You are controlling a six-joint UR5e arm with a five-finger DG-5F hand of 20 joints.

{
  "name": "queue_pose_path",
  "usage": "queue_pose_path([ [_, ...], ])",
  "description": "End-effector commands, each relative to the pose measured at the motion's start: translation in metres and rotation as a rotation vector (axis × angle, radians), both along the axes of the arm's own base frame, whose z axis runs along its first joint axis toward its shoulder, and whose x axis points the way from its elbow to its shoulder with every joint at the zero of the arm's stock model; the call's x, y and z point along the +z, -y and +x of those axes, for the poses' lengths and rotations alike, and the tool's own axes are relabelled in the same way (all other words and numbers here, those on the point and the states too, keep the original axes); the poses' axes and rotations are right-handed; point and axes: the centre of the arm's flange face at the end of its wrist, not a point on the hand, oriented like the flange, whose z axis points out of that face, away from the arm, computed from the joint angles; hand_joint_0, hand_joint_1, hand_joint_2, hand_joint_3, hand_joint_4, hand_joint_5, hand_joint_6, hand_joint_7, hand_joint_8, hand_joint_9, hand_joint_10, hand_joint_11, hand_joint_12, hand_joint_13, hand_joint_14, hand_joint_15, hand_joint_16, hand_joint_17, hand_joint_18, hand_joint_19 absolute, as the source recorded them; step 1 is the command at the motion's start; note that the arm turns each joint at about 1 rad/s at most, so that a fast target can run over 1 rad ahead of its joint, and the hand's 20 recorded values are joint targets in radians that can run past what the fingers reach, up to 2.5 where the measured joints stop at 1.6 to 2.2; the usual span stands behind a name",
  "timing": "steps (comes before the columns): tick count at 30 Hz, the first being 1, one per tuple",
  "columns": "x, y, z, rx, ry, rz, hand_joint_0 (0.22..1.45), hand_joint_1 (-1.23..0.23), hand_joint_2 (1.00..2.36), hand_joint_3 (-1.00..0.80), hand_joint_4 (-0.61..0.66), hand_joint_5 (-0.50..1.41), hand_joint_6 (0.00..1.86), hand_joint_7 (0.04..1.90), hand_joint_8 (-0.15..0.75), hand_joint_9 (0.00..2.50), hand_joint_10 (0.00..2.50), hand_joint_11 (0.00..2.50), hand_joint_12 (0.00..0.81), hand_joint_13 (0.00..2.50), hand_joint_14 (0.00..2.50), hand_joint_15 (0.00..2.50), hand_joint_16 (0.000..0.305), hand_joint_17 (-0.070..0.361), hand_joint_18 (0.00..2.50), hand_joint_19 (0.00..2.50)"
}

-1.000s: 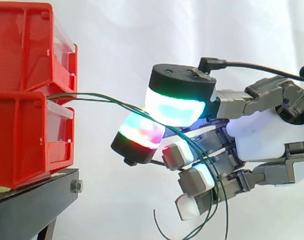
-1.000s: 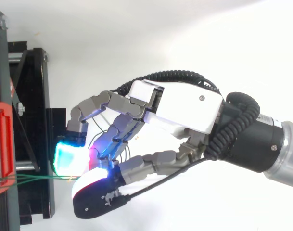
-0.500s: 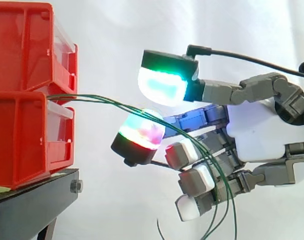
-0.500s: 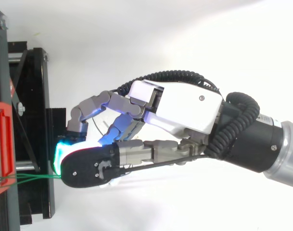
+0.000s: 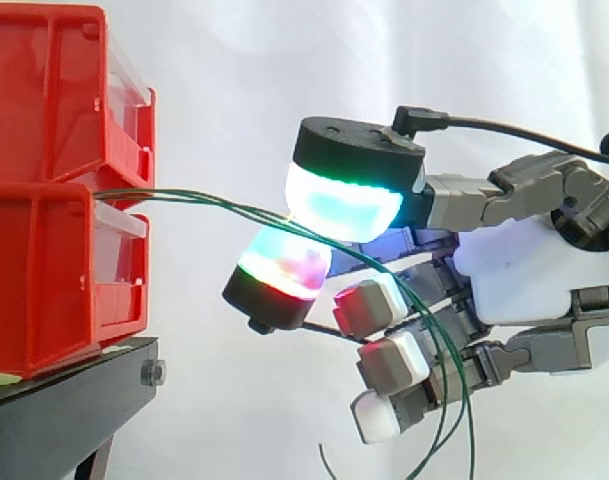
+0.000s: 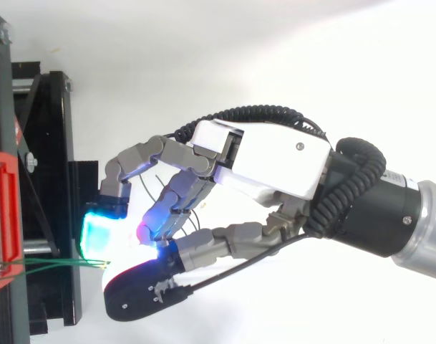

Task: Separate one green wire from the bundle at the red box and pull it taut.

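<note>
- Side view: the green wires (image 5: 234, 207) leave the seam above the lower red box (image 5: 44, 270), which sits on the black stand (image 5: 64, 410). They arc slackly to the right into the hand (image 5: 524, 270).
- The fingers (image 5: 344, 205) are clenched on the wires: the cyan-green thumb pad presses down onto a red-green pad, with the strands running between them.
- I judge the pinch sits near the box so that one strand can be drawn off. You cannot tell whether one strand or both are caught.
- Past the pinch the wires droop among the lower fingers, so nothing is taut yet.
- Top view: here you get the hand (image 6: 275, 161) reaching in from the right, square to the red box (image 6: 1, 215).
- The green wires (image 6: 53, 264) run as a thin, nearly straight line across the black stand (image 6: 49, 143) to the glowing pads.
- For the droop and the meeting of the pads, rely on the side view.
</note>
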Motion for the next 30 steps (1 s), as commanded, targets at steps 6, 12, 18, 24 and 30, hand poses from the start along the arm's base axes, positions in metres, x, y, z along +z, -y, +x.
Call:
queue_pose_path([
  [6, 0.0009, 0.0002, 0.0000, 0.000, 0.002, 0.001, 0.64, -0.75, 1.02, -0.32, 0.02, -0.17, 0.93, 0.97, 0.270, 1.21, 0.02, 1.10, 0.329, 1.15, 0.03, 0.93, 0.049, 0.111, 0.80, 0.73],
  [12, 0.0010, 0.0001, 0.0001, 0.000, 0.003, 0.000, 0.59, -0.54, 1.01, -0.33, 0.06, -0.17, 0.91, 0.94, 0.278, 1.19, 0.02, 1.07, 0.347, 1.15, 0.03, 0.94, 0.052, 0.118, 0.80, 0.76],
  [18, -0.0001, 0.0001, 0.0003, 0.000, 0.002, 0.001, 0.60, -0.44, 1.01, -0.36, 0.08, -0.17, 0.90, 0.91, 0.278, 1.19, 0.02, 1.06, 0.349, 1.14, 0.03, 0.94, 0.053, 0.119, 0.80, 0.78],
  [24, 0.0011, -0.0001, 0.0003, 0.001, 0.005, 0.002, 0.59, -0.43, 1.01, -0.40, 0.09, -0.16, 0.88, 0.93, 0.277, 1.20, 0.02, 1.06, 0.351, 1.15, 0.03, 0.93, 0.053, 0.120, 0.80, 0.77],
  [30, 0.0005, 0.0000, 0.0000, 0.001, 0.004, 0.002, 0.53, -0.49, 1.00, -0.50, 0.11, -0.16, 0.87, 0.91, 0.293, 1.21, 0.02, 1.04, 0.365, 1.16, 0.03, 0.92, 0.056, 0.127, 0.83, 0.75],
])
